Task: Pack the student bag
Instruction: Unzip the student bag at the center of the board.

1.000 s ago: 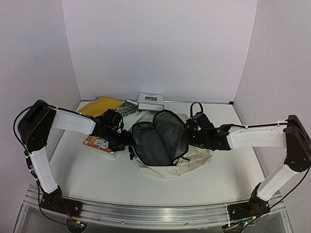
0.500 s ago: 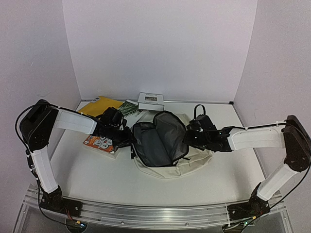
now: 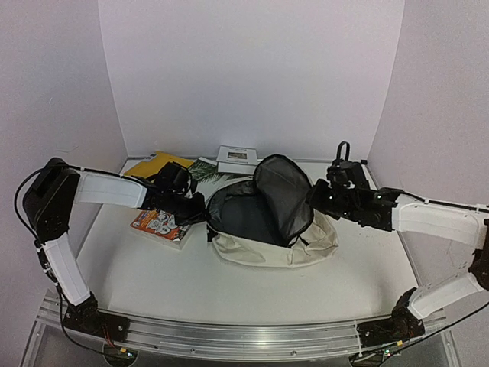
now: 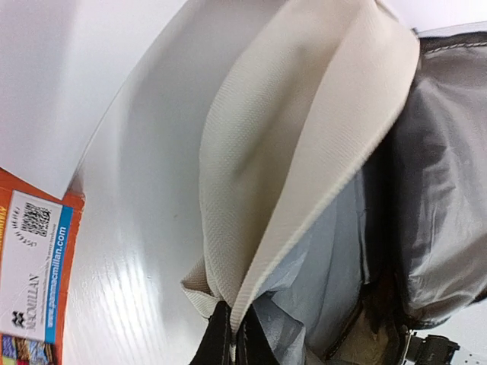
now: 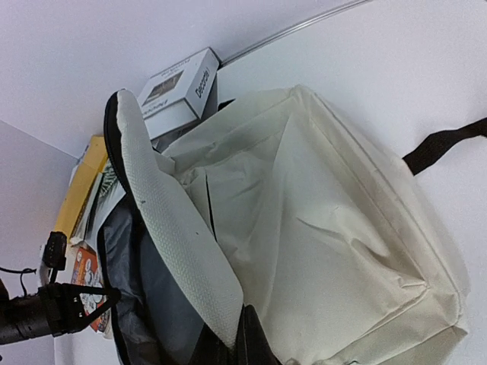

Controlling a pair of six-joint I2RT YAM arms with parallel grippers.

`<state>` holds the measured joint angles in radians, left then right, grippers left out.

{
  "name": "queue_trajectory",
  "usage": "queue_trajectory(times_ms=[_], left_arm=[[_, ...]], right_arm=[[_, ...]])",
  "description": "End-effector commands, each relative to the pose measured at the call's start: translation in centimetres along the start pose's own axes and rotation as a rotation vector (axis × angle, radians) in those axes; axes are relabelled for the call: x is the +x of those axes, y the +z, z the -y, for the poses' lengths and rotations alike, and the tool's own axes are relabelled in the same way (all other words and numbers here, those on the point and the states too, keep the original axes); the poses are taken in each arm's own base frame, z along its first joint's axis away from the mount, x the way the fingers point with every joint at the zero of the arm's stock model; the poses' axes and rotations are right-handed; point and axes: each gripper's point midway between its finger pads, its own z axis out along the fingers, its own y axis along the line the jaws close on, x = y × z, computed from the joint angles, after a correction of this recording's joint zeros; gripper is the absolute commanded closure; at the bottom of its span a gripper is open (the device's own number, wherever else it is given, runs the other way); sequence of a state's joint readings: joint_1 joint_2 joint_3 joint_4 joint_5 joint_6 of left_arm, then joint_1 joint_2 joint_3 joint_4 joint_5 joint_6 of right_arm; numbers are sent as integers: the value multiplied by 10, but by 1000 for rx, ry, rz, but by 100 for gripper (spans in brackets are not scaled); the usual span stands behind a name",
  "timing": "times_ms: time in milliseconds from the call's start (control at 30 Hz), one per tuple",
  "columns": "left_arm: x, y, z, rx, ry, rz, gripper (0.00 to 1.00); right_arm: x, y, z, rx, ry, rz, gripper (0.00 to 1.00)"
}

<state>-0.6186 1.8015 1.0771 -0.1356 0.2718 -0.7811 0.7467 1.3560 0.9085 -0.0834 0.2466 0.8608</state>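
On the white table, at frame centre, the student bag is spread open, rim clamped by the left gripper, flap by the right gripper (opening step, it seems); next, a book is to be fetched.

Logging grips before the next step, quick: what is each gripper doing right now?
The left gripper: closed, pinching the cream rim of the student bag.
The right gripper: closed, holding the bag's flap raised.

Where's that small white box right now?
In the overhead view the white box sits by the back wall, near the middle, just behind the open backpack and right of the yellow book.
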Motion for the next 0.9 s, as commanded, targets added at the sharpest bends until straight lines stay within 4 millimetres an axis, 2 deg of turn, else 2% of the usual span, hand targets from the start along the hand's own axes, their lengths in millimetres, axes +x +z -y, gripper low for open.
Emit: queue_trajectory(times_ms=[0,67,100,167,333,433,533,633,700,867], left_arm=[[-23,-36,2,-5,16,103,100],[-20,-37,-6,-13,-3,97,100],[-18,-37,-10,-14,-15,96,100],[-12,-34,-15,-8,-32,81,100],[3,-18,-19,30,-51,18,100],[9,-11,-16,71,-41,-17,100],[12,-9,-9,105,-17,-31,100],[11,-12,0,131,16,-32,96],[9,-16,6,146,29,-25,92],[-6,-40,27,180,53,36,65]], right_arm=[[-55,-16,31,78,46,123,100],[-54,-7,55,114,73,95,100],[-47,-1,71,133,90,61,100],[-31,12,87,141,111,2,100],[15,41,105,129,124,-133,100],[49,62,104,68,118,-247,100],[73,75,102,29,106,-343,100],[79,79,97,-1,89,-376,99],[76,76,93,-21,75,-372,94],[50,56,66,-117,31,-314,59]])
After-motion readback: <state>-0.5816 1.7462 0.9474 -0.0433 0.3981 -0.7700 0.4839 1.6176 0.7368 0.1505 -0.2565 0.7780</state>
